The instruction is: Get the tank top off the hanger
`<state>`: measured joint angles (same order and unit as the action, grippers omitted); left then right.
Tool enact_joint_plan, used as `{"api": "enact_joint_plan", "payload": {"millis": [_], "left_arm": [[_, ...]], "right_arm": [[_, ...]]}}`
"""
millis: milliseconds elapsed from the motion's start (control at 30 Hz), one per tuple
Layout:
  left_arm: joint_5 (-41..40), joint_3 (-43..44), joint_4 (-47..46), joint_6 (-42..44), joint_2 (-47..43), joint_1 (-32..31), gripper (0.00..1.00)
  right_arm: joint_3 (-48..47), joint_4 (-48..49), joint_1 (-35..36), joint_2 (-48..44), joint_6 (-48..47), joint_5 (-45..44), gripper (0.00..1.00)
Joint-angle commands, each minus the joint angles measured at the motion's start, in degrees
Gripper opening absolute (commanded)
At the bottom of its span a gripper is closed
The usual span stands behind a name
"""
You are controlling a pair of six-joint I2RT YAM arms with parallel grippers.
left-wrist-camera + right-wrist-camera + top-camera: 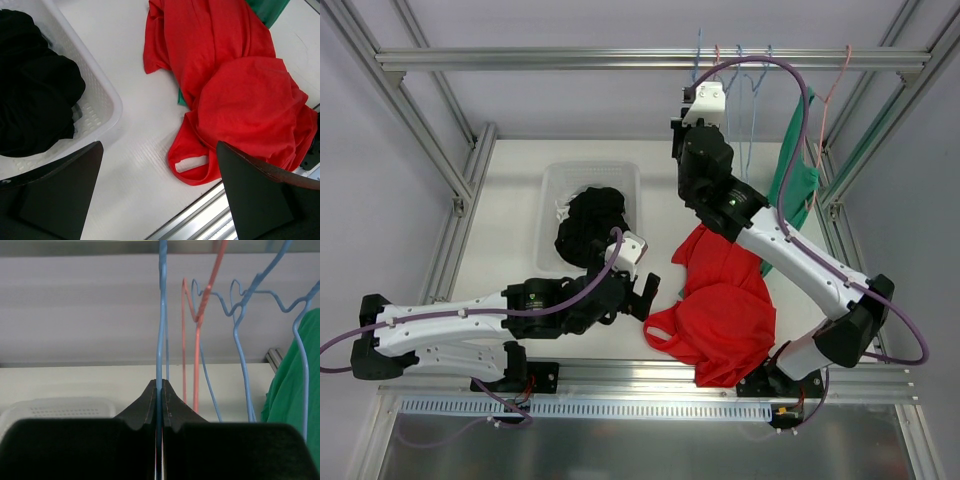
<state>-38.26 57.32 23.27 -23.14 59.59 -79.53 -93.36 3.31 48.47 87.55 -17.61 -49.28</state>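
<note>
The red tank top (725, 305) lies crumpled on the white table at the front right, partly under my right arm. In the left wrist view the red tank top (240, 95) shows a strap loop at its near edge. My left gripper (648, 295) hovers open just left of the cloth, and the left gripper (159, 145) has only bare table between its fingers. My right gripper (703, 98) is raised to the top rail. There the right gripper (160, 385) is shut on the thin wire of a blue hanger (161, 315). The red cloth does not touch that hanger.
A white basket (548, 200) of black clothes (592, 225) sits at mid-table, left of the tank top. A green garment (798, 175) hangs at the right. Several pink and blue hangers (240, 315) hang from the rail (570, 58). The aluminium front edge (200, 220) runs close by.
</note>
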Motion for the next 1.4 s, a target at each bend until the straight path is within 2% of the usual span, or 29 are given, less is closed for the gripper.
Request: {"api": "enact_joint_plan", "payload": {"millis": [0, 367, 433, 533, 600, 733, 767, 833, 867, 900, 933, 1000, 1200, 1367], "left_arm": [[-1.0, 0.2, -1.7, -0.7, 0.0, -0.1, 0.99], [0.4, -0.4, -3.7, -0.3, 1.9, 0.3, 0.99], [0.6, -0.1, -4.0, -0.3, 2.7, 0.4, 0.99], [0.9, 0.2, -4.5, -0.5, 3.8, 0.5, 0.99], [1.3, 0.7, -4.7, -0.5, 4.4, 0.7, 0.99], [3.2, 1.2, -5.6, -1.2, 7.3, 1.3, 0.99], [4.9, 1.5, -6.5, -1.5, 7.8, 1.4, 0.99], [6.7, 1.7, -7.4, -1.6, 9.9, 1.7, 0.99], [7.4, 1.9, -8.4, -1.6, 10.6, 1.7, 0.99], [9.0, 2.4, -9.0, -1.5, 11.4, 1.7, 0.99], [9.9, 2.6, -9.6, -1.2, 13.0, 1.8, 0.99], [13.5, 3.1, -12.1, 0.3, 14.7, 2.1, 0.99], [24.4, 6.7, -16.3, 4.5, 23.5, 4.0, 0.99], [33.8, 14.7, -15.9, 7.9, 37.6, 4.0, 0.99]], "right_arm": [[4.4, 8.2, -3.5, -4.3, 2.4, -3.5, 0.00], [13.3, 6.2, -10.7, -11.3, 7.4, 1.5, 0.00], [13.6, 3.7, -12.1, -12.0, 10.8, 5.5, 0.00], [13.1, 1.8, -13.5, -12.1, 11.1, 11.0, 0.00], [12.3, 0.5, -13.8, -12.0, 11.1, 12.5, 0.24], [14.2, -0.6, -13.8, -14.8, 11.8, 13.9, 0.44], [15.0, -1.4, -13.9, -16.4, 12.6, 14.4, 0.62], [15.7, -2.7, -13.8, -18.2, 13.4, 15.2, 0.77], [15.9, -3.0, -13.8, -19.3, 13.9, 15.8, 0.89], [16.4, -4.8, -13.7, -21.9, 14.6, 16.9, 0.95], [17.5, -6.7, -13.5, -23.4, 15.0, 17.4, 0.99], [18.4, -9.1, -13.3, -28.2, 15.6, 19.0, 1.00], [17.9, -32.2, -13.3, -39.2, 15.6, 22.5, 0.99], [20.7, -41.4, -13.3, -53.1, 14.0, 28.2, 1.00]]}}
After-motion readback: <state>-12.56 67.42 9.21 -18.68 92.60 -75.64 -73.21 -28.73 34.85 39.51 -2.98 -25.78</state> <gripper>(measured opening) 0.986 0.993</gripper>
